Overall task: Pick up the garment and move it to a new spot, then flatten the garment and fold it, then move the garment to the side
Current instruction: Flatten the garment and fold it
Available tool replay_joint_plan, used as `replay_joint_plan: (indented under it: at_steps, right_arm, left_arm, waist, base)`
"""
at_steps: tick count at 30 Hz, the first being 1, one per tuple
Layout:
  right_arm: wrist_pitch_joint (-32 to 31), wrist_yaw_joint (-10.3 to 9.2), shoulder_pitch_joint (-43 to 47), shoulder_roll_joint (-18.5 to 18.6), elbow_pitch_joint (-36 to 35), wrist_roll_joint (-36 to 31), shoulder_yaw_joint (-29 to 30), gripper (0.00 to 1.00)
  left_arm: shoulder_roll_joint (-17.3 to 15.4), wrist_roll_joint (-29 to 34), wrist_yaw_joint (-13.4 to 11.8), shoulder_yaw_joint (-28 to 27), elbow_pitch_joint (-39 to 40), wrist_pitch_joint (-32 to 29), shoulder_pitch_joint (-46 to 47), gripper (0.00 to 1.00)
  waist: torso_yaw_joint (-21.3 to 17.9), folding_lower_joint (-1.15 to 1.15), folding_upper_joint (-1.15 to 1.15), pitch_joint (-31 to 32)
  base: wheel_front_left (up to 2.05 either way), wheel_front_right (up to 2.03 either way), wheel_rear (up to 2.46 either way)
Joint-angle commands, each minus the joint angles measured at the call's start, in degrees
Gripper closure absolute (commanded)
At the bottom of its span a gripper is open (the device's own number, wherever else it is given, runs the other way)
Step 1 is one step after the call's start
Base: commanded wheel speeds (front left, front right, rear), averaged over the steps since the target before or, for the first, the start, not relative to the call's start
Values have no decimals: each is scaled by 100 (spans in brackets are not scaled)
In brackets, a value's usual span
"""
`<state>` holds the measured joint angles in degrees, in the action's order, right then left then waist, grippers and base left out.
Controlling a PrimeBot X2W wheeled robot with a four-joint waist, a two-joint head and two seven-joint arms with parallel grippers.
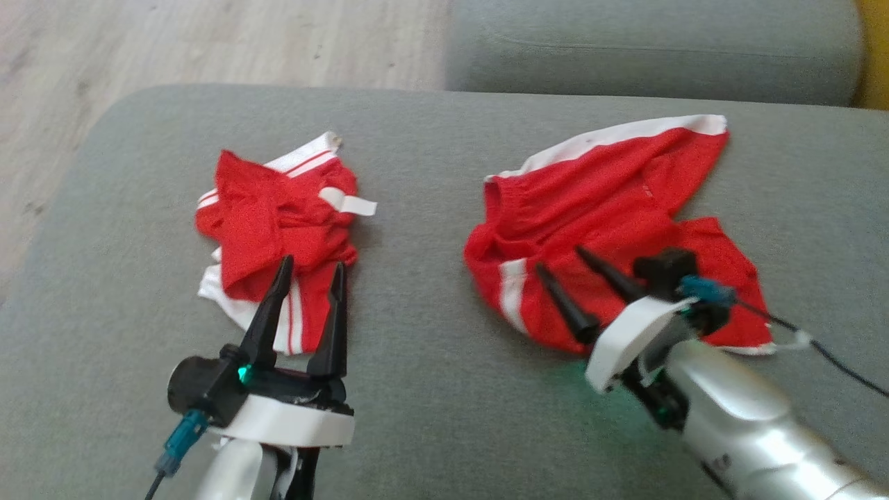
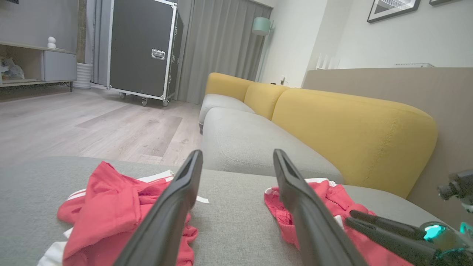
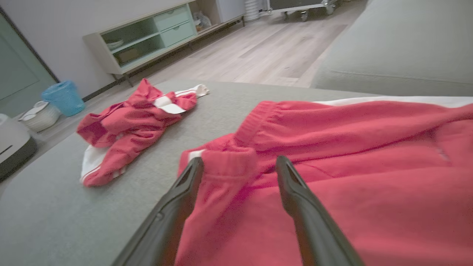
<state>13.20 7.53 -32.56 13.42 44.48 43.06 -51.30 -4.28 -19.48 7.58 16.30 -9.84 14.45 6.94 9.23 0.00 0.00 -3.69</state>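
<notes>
A home living room. A sofa [image 2: 351,125] with grey seats and yellow back cushions is running along the right wall, framed pictures [image 2: 392,8] are hanging above it, grey curtains [image 2: 221,48] and a floor lamp [image 2: 261,26] are standing far off, and a low sideboard [image 3: 147,37] is sitting on pale wood flooring [image 2: 92,122] at the left.

- Left gripper [image 1: 313,262] — two long black fingers tapering to points, on a black base with a small green light [image 1: 243,373].
- Behind it, a white collar [image 1: 285,423] and a teal connector [image 1: 182,434] on a dark cable.
- Right gripper [image 1: 560,258] — the same dark fingers, a white cuff [image 1: 625,333], a glossy silver forearm [image 1: 750,430].
- At its wrist, a black block [image 1: 663,269] with a blue connector [image 1: 705,290] and a thin black cable [image 1: 840,361].
</notes>
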Motion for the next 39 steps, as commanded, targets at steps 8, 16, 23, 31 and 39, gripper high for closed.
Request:
replay_joint_plan:
  at_steps: [8,16,23,31,39]
  right_arm:
    - [174,-4,190,369,-377,-523,1073,0]
    - [178,-4,1379,-351,-1601,-2858,4176,0]
    - [179,-4,2333,-1013,-2423,-4039,5036,0]
    - [179,-4,2302,-1052,-2684,-3890,4994,0]
    - [179,-4,2225,-1053,-2708,-3759,4952,0]
  left_arm:
    - [-59,84,-9,-318,290,55,50,0]
    - [-88,61,-9,-339,281,55,36,0]
    - [-139,8,-9,-296,209,55,20,0]
    - [-701,265,-9,560,-294,55,333,0]
    - [-1419,160,-9,2243,-1470,23,1498,0]
  waist:
    - [-599,0,0,86]
    - [-916,0,0,29]
    - [-1055,0,0,-62]
    - [-1210,0,0,-307]
    - [-1275,0,0,-630]
  base:
    - [0,0,0]
    - [0,0,0]
    - [0,0,0]
    - [0,0,0]
    - [0,0,0]
